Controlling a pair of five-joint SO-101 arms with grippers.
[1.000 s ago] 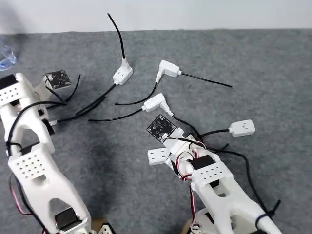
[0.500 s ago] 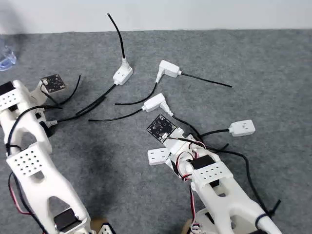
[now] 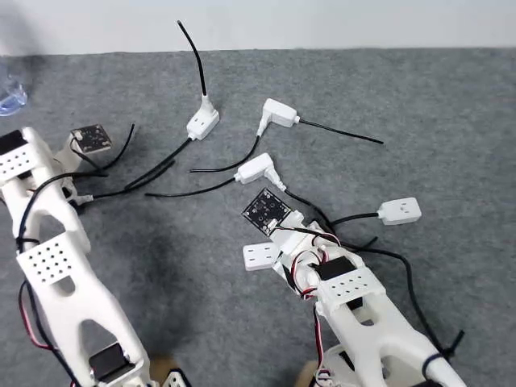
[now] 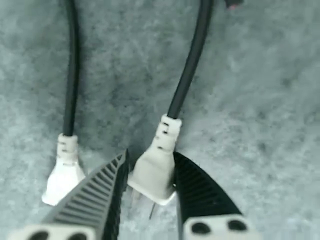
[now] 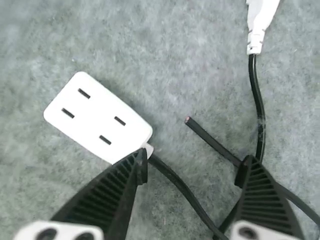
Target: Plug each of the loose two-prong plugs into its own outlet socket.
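My left gripper (image 4: 150,159) is shut on a white two-prong plug (image 4: 154,172) with a black cord; its prongs point back between the jaws. A second white plug (image 4: 62,175) lies on the carpet beside it. In the high view this arm stands at the left edge, its wrist (image 3: 90,138) above the cord ends. My right gripper (image 5: 195,161) hangs open over a black cord, right beside a white outlet socket (image 5: 97,119), which also sits at the table's middle (image 3: 259,255). Another white plug (image 5: 260,17) lies farther off.
Grey carpet covers the table. Three white cord pieces (image 3: 203,123) (image 3: 278,113) (image 3: 256,168) lie at the back centre, another socket (image 3: 401,211) at the right. A cut cord end (image 5: 188,120) lies between my right fingers. Black cords cross the middle.
The left arm's wrist has shifted slightly toward the left edge, and the cords near it have been dragged a little. The right arm has stayed still.
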